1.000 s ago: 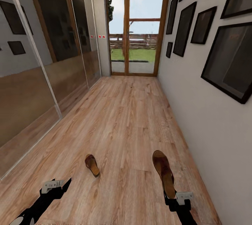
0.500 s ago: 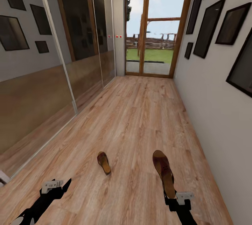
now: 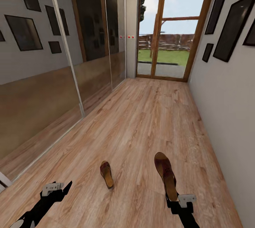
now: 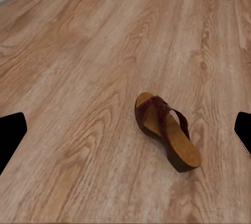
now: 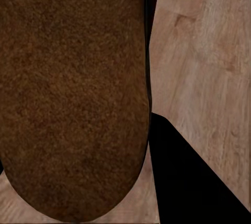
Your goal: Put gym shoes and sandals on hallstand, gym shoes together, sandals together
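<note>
One brown sandal [image 3: 106, 174] lies on the wood-plank corridor floor [image 3: 148, 114], just ahead of me and between my arms. In the left wrist view that sandal [image 4: 167, 130] lies flat on the floor, with the black fingertips [image 4: 11, 132] set wide apart on either side. My left gripper [image 3: 56, 187] hangs open and low, left of it. The other sandal [image 3: 165, 174] sticks out forward from my right gripper [image 3: 174, 199], which is shut on its heel end. Its brown insole [image 5: 73, 93] looms close in the right wrist view. The gym shoes and the hallstand are out of view.
Mirrored sliding doors [image 3: 42, 79] run along the left side. A grey wall with dark framed pictures [image 3: 230, 26] bounds the right. A wood-framed glass door [image 3: 170, 36] closes the far end. Open floor stretches ahead.
The whole view has swung, so the camera turned: door and floor sandal slid right in the picture. Both grippers keep their places, and the right one still holds its sandal.
</note>
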Robot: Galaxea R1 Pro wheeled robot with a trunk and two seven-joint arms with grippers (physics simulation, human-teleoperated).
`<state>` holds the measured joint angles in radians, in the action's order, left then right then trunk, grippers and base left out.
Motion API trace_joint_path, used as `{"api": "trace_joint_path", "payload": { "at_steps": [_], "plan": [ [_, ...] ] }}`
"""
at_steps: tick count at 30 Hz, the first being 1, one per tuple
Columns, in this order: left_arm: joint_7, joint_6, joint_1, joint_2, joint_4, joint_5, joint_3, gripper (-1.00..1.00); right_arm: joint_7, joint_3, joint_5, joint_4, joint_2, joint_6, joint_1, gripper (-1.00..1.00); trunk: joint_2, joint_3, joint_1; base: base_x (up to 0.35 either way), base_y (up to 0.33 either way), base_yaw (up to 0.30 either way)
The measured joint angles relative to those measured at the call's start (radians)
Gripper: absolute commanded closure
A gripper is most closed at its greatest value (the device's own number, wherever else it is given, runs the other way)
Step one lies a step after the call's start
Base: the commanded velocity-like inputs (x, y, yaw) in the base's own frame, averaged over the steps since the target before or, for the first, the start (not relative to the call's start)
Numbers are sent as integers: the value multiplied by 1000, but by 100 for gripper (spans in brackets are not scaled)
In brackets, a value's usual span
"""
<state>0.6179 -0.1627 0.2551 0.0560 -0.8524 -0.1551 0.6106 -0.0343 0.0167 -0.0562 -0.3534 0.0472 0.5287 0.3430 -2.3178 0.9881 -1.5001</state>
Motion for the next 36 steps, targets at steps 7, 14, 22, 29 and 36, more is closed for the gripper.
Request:
{"api": "trace_joint_path", "payload": {
  "at_steps": [7, 14, 22, 29, 36],
  "plan": [
    [0, 0, 0, 0, 0, 0, 0, -100, 0, 0, 0, 0, 0, 0, 0, 100, 0, 0, 0, 170, -238, 4],
    [0, 0, 0, 0, -1, 1, 0, -100, 0, 0, 1, 0, 0, 0, 0, 100, 0, 0, 0, 117, -259, 0],
    [0, 0, 0, 0, -1, 6, 0, -100, 0, 0, 1, 0, 0, 0, 0, 100, 0, 0, 0, 89, -261, 0],
    [0, 0, 0, 0, -1, 7, 0, -100, 0, 0, 1, 0, 0, 0, 0, 100, 0, 0, 0, 19, -257, 0],
    [0, 1, 0, 1, -2, 8, 1, -100, 0, 0, 1, 1, 0, 0, 0, 100, 0, 0, 0, 169, -229, 86]
  ]
}}
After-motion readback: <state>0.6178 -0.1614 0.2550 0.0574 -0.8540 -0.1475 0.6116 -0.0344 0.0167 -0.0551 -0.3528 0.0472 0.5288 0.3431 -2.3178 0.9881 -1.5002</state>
